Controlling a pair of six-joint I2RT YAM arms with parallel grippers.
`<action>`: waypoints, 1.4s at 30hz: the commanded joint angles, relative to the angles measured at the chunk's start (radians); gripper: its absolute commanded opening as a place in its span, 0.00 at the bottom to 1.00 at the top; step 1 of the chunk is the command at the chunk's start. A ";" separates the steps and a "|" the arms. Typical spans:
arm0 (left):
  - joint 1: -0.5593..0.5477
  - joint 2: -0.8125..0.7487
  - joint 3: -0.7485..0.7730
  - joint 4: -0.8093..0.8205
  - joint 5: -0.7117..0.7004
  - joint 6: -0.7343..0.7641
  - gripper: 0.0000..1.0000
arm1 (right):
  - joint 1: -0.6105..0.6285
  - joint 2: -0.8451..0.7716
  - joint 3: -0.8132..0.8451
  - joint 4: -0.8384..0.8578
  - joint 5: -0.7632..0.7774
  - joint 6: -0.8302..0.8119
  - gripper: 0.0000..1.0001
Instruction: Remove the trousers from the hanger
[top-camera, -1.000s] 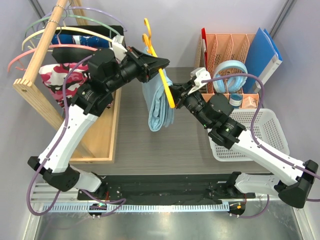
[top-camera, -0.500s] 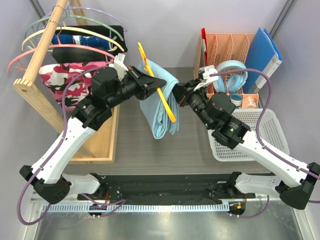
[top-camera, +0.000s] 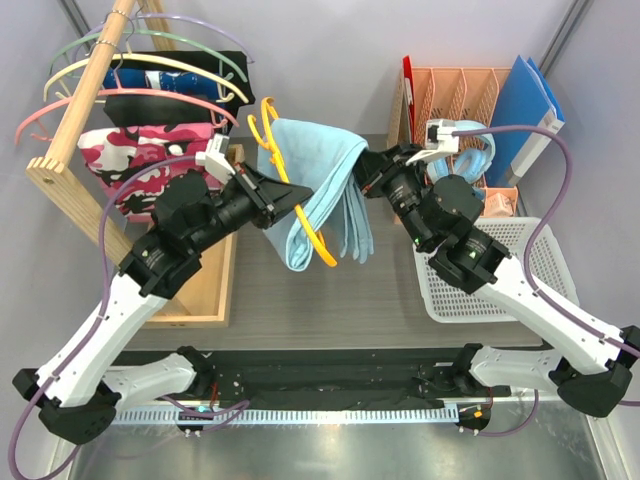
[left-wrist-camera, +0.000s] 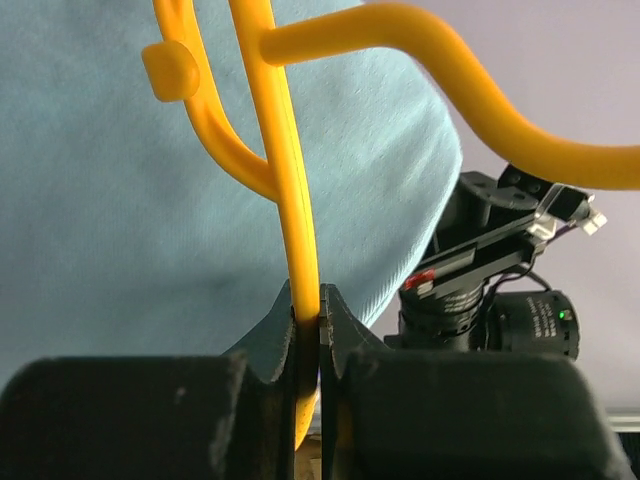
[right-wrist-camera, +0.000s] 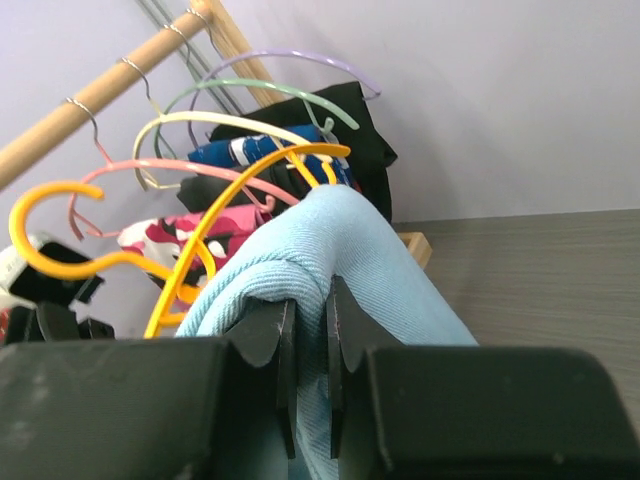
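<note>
left end effector (left-wrist-camera: 307, 312) clamping hanger (left-wrist-camera: 286, 200), right end effector (right-wrist-camera: 311, 318) pinching trousers (right-wrist-camera: 352, 240)

1. The top external view looks steeply down from above and behind the arm bases, far enough back to take in the whole worktop (top-camera: 390, 295).
2. The left wrist view looks along the left gripper (left-wrist-camera: 307, 300), very close to the hanger (left-wrist-camera: 288, 200), and faces the right arm (left-wrist-camera: 490, 295).
3. The right wrist view looks along the right gripper (right-wrist-camera: 312, 300), close up, toward the clothes rack (right-wrist-camera: 100, 105).
4. All three views share the hanger and the trousers (top-camera: 310, 150).
</note>
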 joint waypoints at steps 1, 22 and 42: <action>-0.003 -0.076 -0.055 0.050 -0.017 0.085 0.00 | -0.008 -0.011 0.154 0.241 0.108 0.067 0.01; -0.003 -0.216 -0.219 0.028 -0.073 0.174 0.00 | -0.006 0.115 0.473 0.367 0.158 -0.131 0.01; -0.003 -0.156 -0.205 0.037 -0.154 0.165 0.00 | -0.008 -0.159 0.252 0.470 0.102 -0.347 0.01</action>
